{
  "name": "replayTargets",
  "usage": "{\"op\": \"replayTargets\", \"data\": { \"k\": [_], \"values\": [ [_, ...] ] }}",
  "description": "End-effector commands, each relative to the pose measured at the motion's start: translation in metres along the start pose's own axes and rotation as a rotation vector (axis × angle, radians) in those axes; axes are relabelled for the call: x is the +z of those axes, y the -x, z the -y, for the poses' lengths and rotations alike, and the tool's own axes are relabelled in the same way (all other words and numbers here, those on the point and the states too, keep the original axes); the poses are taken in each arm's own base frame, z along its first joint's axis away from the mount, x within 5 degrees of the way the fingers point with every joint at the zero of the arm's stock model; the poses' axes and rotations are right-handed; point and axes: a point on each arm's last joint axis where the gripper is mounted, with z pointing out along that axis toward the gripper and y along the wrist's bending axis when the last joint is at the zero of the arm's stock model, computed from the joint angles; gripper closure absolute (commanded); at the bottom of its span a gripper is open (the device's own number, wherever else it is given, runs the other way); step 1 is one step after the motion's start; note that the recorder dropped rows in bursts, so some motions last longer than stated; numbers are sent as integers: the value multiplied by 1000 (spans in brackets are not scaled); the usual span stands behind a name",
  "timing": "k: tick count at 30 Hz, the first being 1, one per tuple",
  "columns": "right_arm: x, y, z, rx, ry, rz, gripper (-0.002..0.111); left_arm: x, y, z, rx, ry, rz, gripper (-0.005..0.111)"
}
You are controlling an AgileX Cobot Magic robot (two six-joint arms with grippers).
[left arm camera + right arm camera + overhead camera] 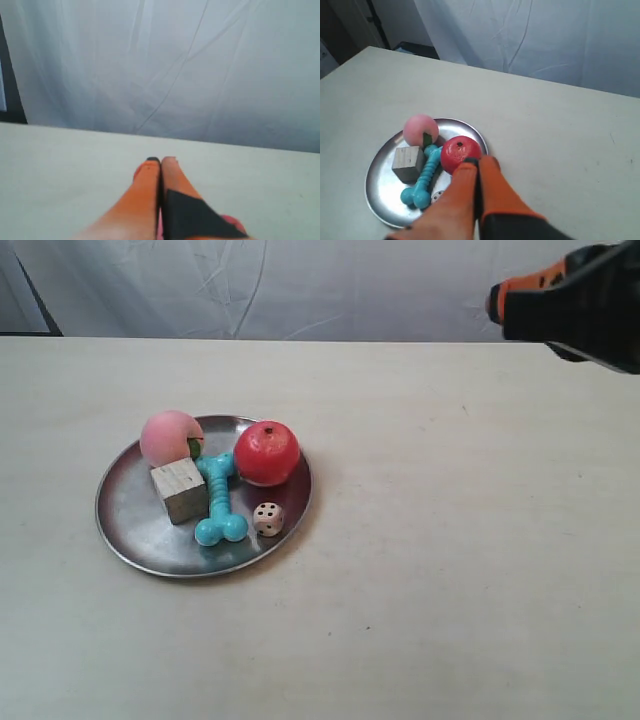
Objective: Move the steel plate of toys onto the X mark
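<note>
One steel plate (135,518) — five toys (216,498)

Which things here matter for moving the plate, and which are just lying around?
For the job: steel plate, pink ball, red apple, teal bone, wooden cube, die. X mark: cannot make it out.
Just there: table, white curtain.

Bright even light; soft shadow under steel plate (135,515); left fingers (145,200) blurred close-up
</note>
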Motion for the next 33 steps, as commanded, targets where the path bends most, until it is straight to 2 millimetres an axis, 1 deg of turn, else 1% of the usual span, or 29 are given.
{"op": "replayTargets", "data": {
  "k": [1, 4, 8, 15, 18, 20, 22, 23, 25, 27, 28, 31, 33],
  "values": [
    [-30, -13, -6, -24, 36, -58, 108, -29, 5, 9, 14, -35, 102, 107],
    [-42, -20, -10, -25, 64, -113, 108, -37, 7, 11, 21, -44, 130, 107],
    [-53, -21, -13, -31, 75, -100, 108, -41, 8, 12, 35, -43, 145, 107],
    [-57, -21, -13, -33, 77, -89, 108, -42, 7, 16, 51, -80, 140, 107],
    [-79, -19, -13, -22, 63, 0, 108, -42, 7, 16, 51, -78, 141, 107],
    [-112, -20, -12, -71, -1, 131, 108, -42, 7, 16, 51, -78, 141, 107],
    [-137, -34, -10, -95, -60, 275, 108, -42, 7, 16, 51, -78, 141, 107],
    [-142, -51, -8, -112, -91, 327, 108, -42, 7, 16, 51, -78, 141, 107],
    [-134, -92, 2, -131, -152, 340, 108, -42, 7, 16, 55, -77, 141, 107],
    [-119, -122, 11, -111, -186, 337, 108, -44, 5, 14, 128, -56, 135, 107],
    [-113, -134, 16, -91, -206, 362, 108, -45, 1, 13, 175, -45, 118, 107],
    [-102, -154, 28, 4, -272, 525, 108, -46, -19, 8, 241, -27, 60, 107],
    [-94, -166, 36, 67, -311, 563, 108, -48, -36, 5, 247, -22, 38, 107]
  ]
}}
